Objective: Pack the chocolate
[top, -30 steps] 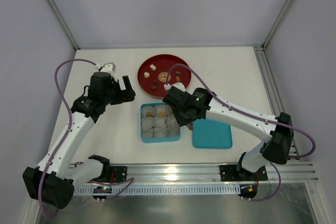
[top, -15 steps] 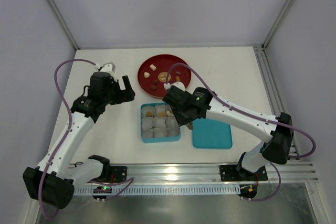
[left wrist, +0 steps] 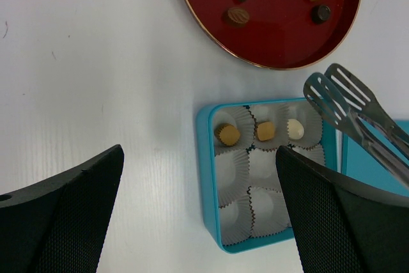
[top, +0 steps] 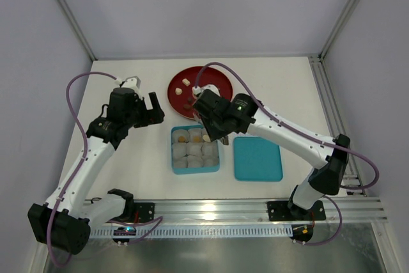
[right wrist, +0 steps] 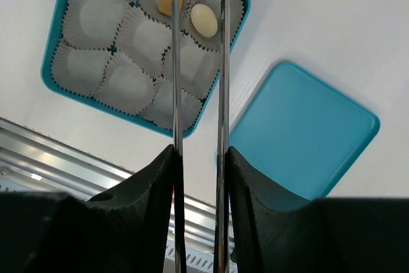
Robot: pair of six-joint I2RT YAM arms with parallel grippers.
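Chocolate sits in two places. Three pieces, two tan and one cream-white, fill the far row of paper cups in the teal box. At least four more, tan and dark brown, lie loose on the red plate just beyond the box's far edge. The six nearer cups are empty. Over the box's far right corner hang the slotted tips of metal tongs, close together with nothing seen between them, just beside the cream piece. The right claw is clamped on the tongs' two arms. The lid lies flat on the desk just right of the box. Left of the box the left claw hovers with its fingers spread wide, holding nothing. The step in hand looks like fetching a fourth piece. That calls for swinging the tongs beyond the box to the plate, settling the tips either side of one piece, and squeezing gently so it doesn't skid. The piece then goes to a cup in the box's middle row.
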